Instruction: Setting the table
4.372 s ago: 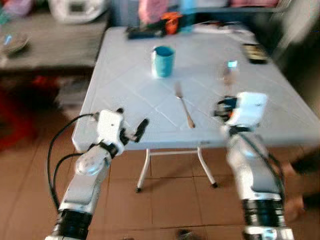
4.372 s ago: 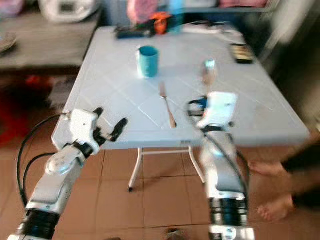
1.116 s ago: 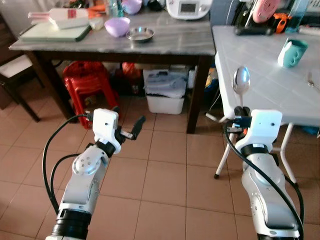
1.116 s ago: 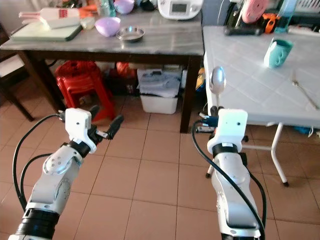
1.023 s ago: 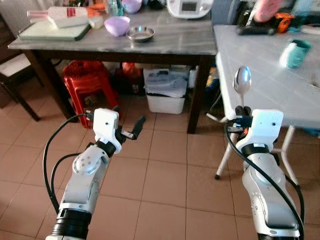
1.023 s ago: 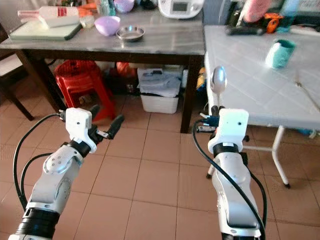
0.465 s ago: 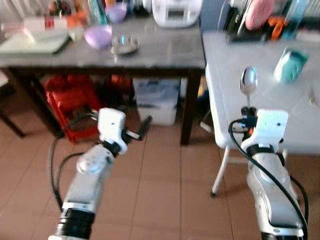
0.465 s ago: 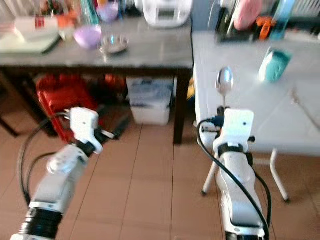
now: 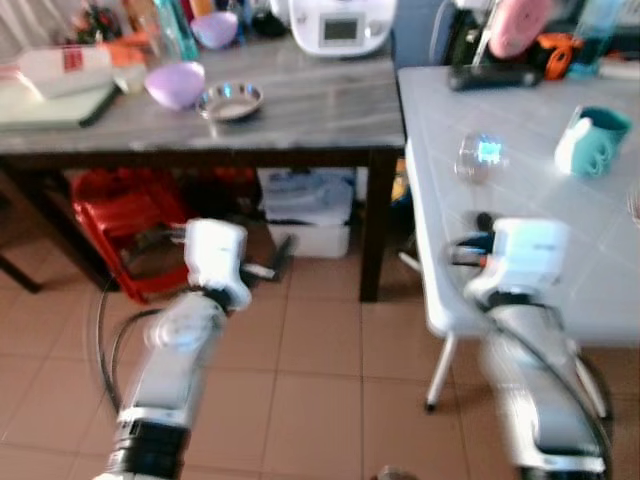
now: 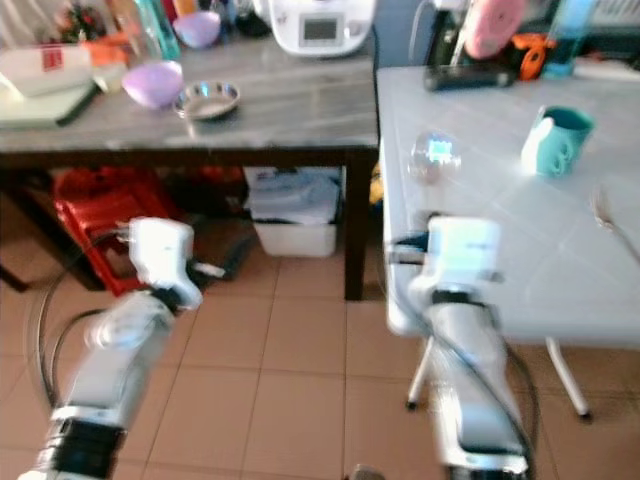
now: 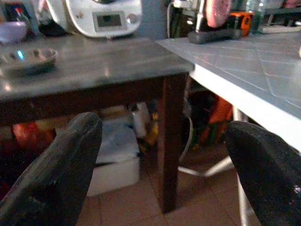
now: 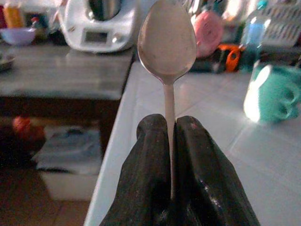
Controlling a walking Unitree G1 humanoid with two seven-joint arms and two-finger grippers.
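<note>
Right gripper (image 12: 171, 141) clenched on upright spoon (image 12: 167, 44), teal mug (image 12: 273, 94) at 3 o'clock; left gripper (image 11: 160, 165) released.

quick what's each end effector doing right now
Left end effector: open, holding nothing.
Right end effector: closed on the spoon, bowl pointing up.
</note>
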